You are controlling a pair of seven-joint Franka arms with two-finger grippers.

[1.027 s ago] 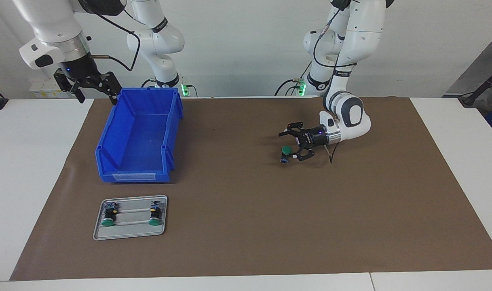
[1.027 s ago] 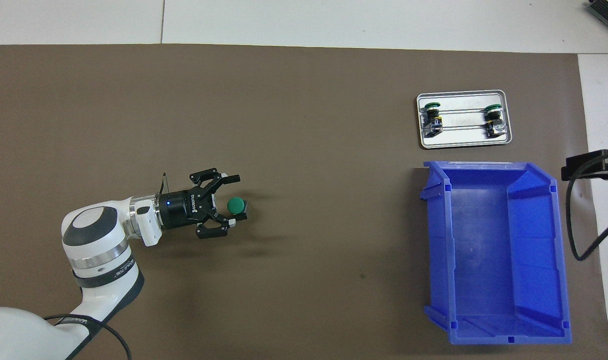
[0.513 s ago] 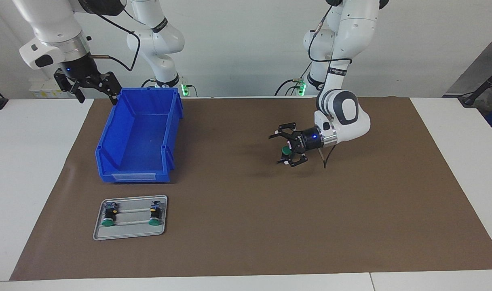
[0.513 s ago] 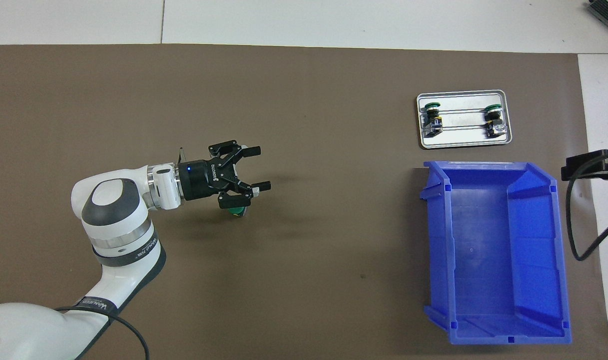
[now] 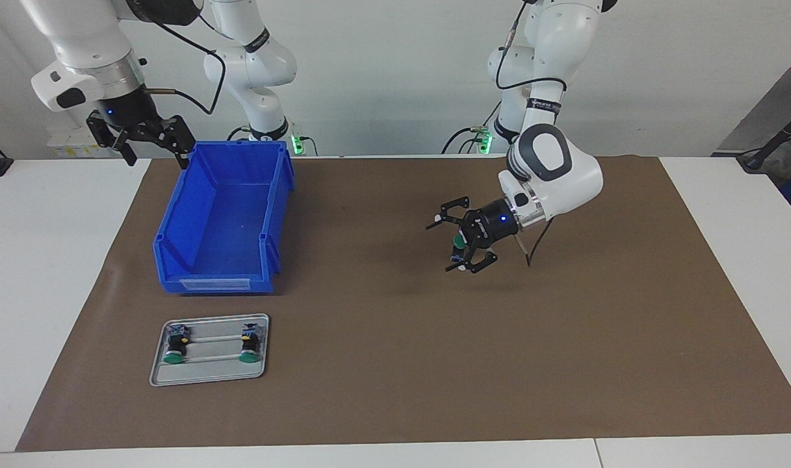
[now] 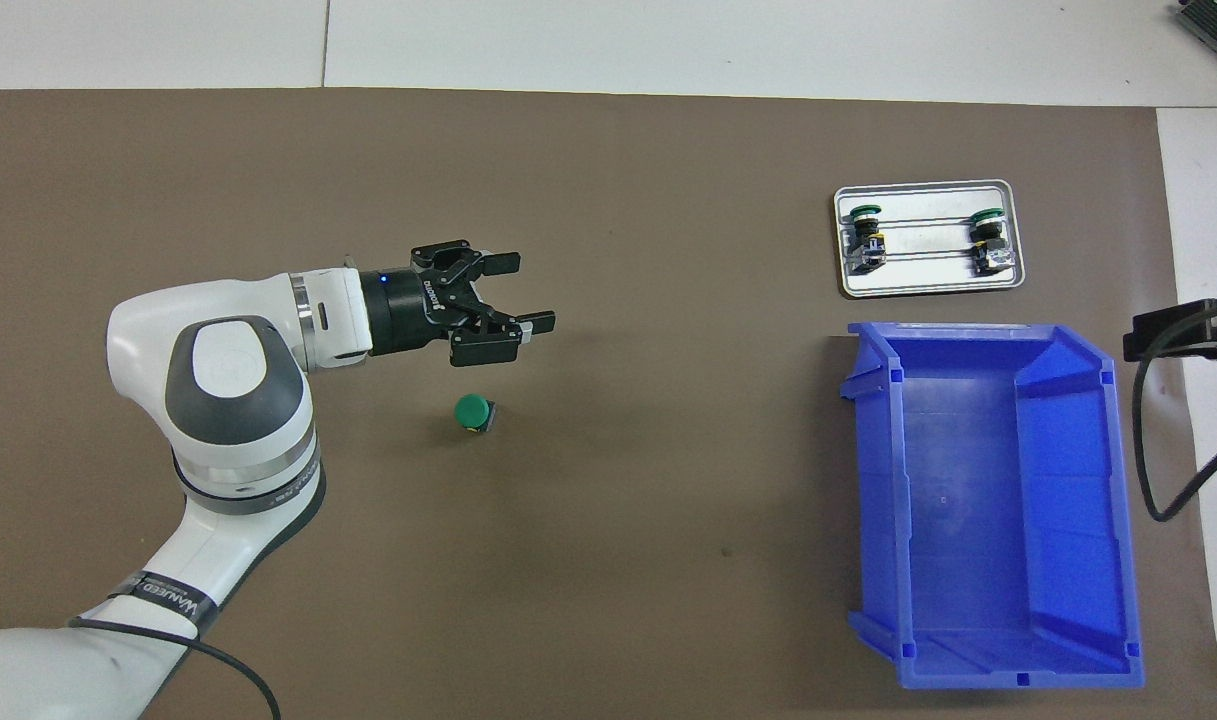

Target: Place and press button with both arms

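A button (image 6: 473, 412) with a round green cap stands upright on the brown mat, toward the left arm's end of the table. In the facing view the button (image 5: 458, 242) shows partly between the fingers of my left gripper (image 5: 439, 248). The left gripper (image 6: 530, 292) is open and empty, raised above the mat, and it does not touch the button. My right gripper (image 5: 151, 146) waits open and empty in the air near the blue bin's (image 5: 221, 276) end farthest from the robots.
The blue bin (image 6: 873, 500) sits empty at the right arm's end of the mat. Farther from the robots than the bin lies a metal tray (image 6: 928, 275) holding two more green-capped buttons (image 6: 865, 235) (image 6: 990, 240). The tray (image 5: 207, 377) lies close to the mat's edge.
The left gripper, which was low around the button, has risen and swung away from it. The button stays standing on the mat. The right arm has not moved.
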